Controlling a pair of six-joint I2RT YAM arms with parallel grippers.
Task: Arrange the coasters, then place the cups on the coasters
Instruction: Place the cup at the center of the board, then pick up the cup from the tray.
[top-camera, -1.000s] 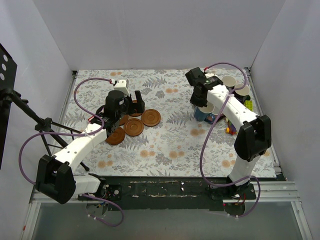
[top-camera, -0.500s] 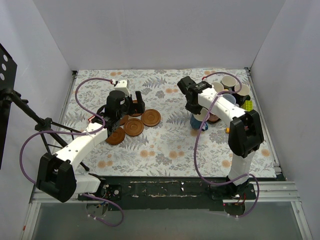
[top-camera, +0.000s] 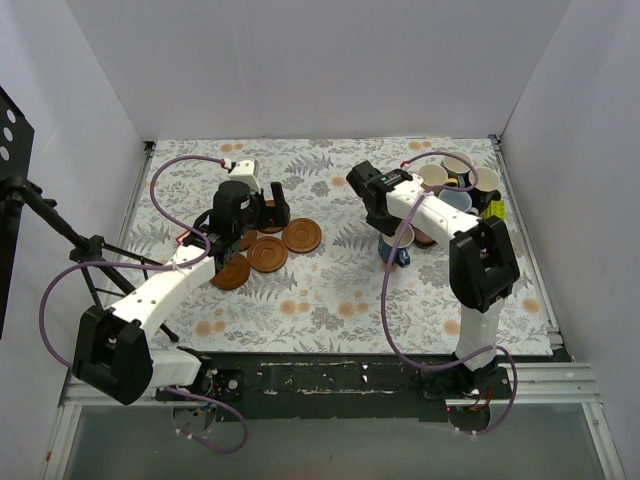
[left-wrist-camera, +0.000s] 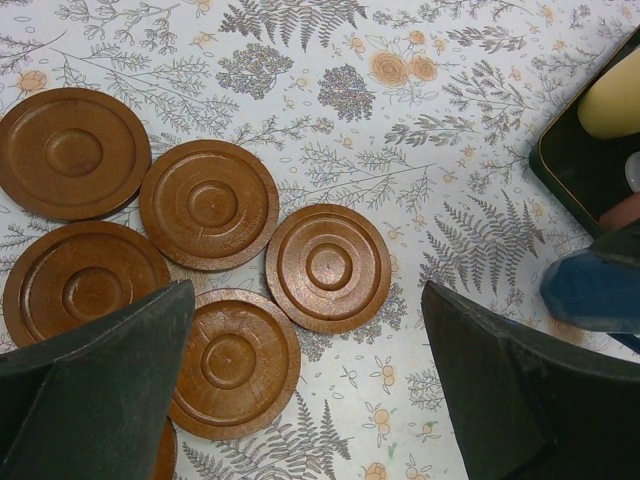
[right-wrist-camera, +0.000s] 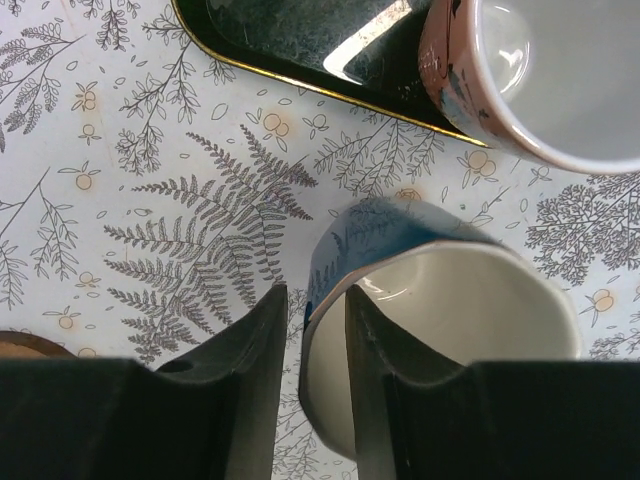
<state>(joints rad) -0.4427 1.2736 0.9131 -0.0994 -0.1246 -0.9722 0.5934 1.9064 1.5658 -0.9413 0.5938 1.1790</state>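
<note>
R pincer (right-wrist-camera: 315, 310) slightly spread astride rim of dark blue cup (right-wrist-camera: 400, 250), just off tray (right-wrist-camera: 300, 40). Coasters (top-camera: 268, 252) at 9 o'clock from cup, under wide-spread L pincer (left-wrist-camera: 308, 300); L arm nearer.

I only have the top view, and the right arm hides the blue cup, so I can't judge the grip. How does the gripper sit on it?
Observer: The right gripper straddles the blue cup's wall, one finger inside, one outside.
Operator: What's under it?
Observer: Only bare cloth, beside the tray.
Operator: Coasters under the left gripper?
Observer: Five lie flat in a cluster; a sliver may be a sixth.
</note>
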